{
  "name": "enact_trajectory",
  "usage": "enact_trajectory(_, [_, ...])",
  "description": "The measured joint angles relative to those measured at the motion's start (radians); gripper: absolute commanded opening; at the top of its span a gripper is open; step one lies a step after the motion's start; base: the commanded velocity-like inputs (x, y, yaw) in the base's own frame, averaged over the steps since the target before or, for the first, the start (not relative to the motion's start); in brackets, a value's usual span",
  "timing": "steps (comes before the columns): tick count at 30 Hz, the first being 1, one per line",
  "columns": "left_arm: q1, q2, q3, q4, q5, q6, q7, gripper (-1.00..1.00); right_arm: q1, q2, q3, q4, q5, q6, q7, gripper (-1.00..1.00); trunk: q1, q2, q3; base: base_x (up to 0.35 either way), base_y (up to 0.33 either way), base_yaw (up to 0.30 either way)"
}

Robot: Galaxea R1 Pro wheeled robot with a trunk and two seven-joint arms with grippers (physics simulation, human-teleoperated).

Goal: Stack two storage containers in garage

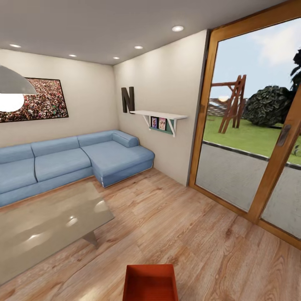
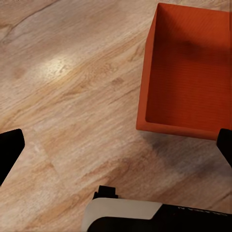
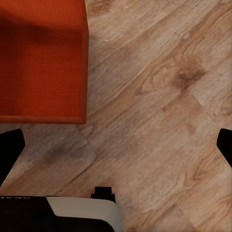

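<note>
Head view: living room, blue sofa far left, glass table near left, glass doors right; one orange-red storage container on the plank floor, near and centred.

Left wrist view: left gripper spread wide, empty, above bare planks just beside the container.

Right wrist view: right gripper likewise wide, holding nothing, container alongside.

Probably light, stiff, thin-walled, smooth; best pinched by opposite rims, one gripper per side.

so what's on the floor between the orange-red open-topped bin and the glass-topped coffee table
Nothing: in the head view only bare light wood plank floor separates the orange-red open-topped bin from the glass-topped coffee table.
</note>
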Motion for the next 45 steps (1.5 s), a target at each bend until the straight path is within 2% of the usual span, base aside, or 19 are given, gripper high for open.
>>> enact_trajectory(6, [0.0, -0.004, 0.001, 0.0, 0.001, 0.0, 0.001, 1.0, 0.0, 0.001, 0.002, 0.001, 0.002, 0.001, -0.001, 1.0, 0.0, 0.0, 0.0, 0.0, 0.0, 0.0])
enact_trajectory(11, [0.0, -0.005, 0.001, 0.0, 0.002, 0.0, 0.004, 1.0, 0.0, 0.001, 0.002, 0.001, 0.002, 0.0, -0.001, 1.0, 0.019, -0.034, -0.015, 0.0, 0.0, 0.0])
enact_trajectory(24, [0.0, -0.004, 0.001, 0.0, 0.003, 0.0, 0.008, 1.0, 0.0, 0.0, 0.003, 0.0, 0.002, -0.005, -0.004, 1.0, 0.019, -0.034, -0.015, 0.0, 0.0, 0.0])
enact_trajectory(32, [-0.003, -0.005, 0.001, -0.024, 0.003, 0.021, 0.006, 1.0, 0.001, 0.0, 0.001, 0.0, 0.002, -0.006, -0.01, 1.0, 0.05, -0.089, -0.039, 0.0, 0.0, 0.0])
enact_trajectory(33, [-0.004, -0.005, 0.001, -0.044, 0.002, 0.05, 0.006, 1.0, 0.001, 0.0, 0.0, 0.0, 0.002, -0.006, -0.01, 1.0, 0.053, -0.096, -0.042, 0.0, 0.0, 0.0])
enact_trajectory(35, [-0.005, -0.009, 0.001, -0.108, 0.001, 0.158, 0.007, 1.0, 0.001, 0.0, -0.001, 0.0, 0.002, -0.006, -0.008, 1.0, 0.061, -0.111, -0.048, 0.0, 0.0, 0.0])
enact_trajectory(37, [-0.005, -0.014, 0.001, -0.202, 0.0, 0.281, 0.009, 1.0, 0.001, 0.0, 0.0, -0.001, 0.002, -0.004, -0.005, 1.0, 0.069, -0.125, -0.055, 0.0, 0.0, 0.0])
enact_trajectory(39, [-0.005, -0.018, 0.004, -0.303, -0.005, 0.374, 0.01, 1.0, -0.002, -0.001, 0.0, -0.011, 0.002, -0.003, -0.004, 1.0, 0.077, -0.139, -0.061, 0.0, 0.0, 0.0])
enact_trajectory(42, [-0.006, -0.022, 0.004, -0.418, -0.007, 0.452, 0.026, 1.0, -0.005, -0.001, 0.0, -0.058, 0.002, 0.001, -0.006, 1.0, 0.088, -0.16, -0.07, 0.0, 0.0, 0.0])
enact_trajectory(45, [-0.01, -0.035, 0.001, -0.522, -0.007, 0.519, 0.07, 1.0, -0.012, -0.004, -0.001, -0.147, 0.0, 0.046, -0.008, 1.0, 0.1, -0.181, -0.08, 0.0, 0.0, 0.0])
